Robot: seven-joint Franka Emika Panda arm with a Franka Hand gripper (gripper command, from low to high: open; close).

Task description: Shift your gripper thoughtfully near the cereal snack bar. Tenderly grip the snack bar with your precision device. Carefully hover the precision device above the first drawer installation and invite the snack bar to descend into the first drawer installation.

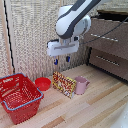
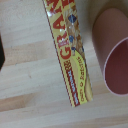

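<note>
Nearest in the exterior view stands a red wire basket (image 1: pixel 19 97) at that view's left on the wooden bench (image 1: pixel 95 107). Just behind it sits a small red bowl (image 1: pixel 43 83). Next along comes the snack bar (image 1: pixel 64 84), propped on one long edge with its printed face tilted outward, and touching or nearly touching its side is the pink mug (image 1: pixel 81 85).

The gripper (image 1: pixel 61 60) hangs above the snack bar, clear of it, its two blue-tipped fingers apart and pointing down with nothing between them. The wrist view looks down on the pack's thin upper edge (image 2: pixel 69 52), which runs lengthwise across the picture with the mug's rim (image 2: pixel 116 70) close beside it. So the pack lies below the gripper, and the descent will likely need the fingers to straddle that narrow edge across its long axis. The mug is the likeliest thing to be bumped.

Farthest back, at the exterior view's right, is the dark cabinet; its top drawer (image 1: pixel 107 31) appears pulled out above the lower drawer (image 1: pixel 109 60).
</note>
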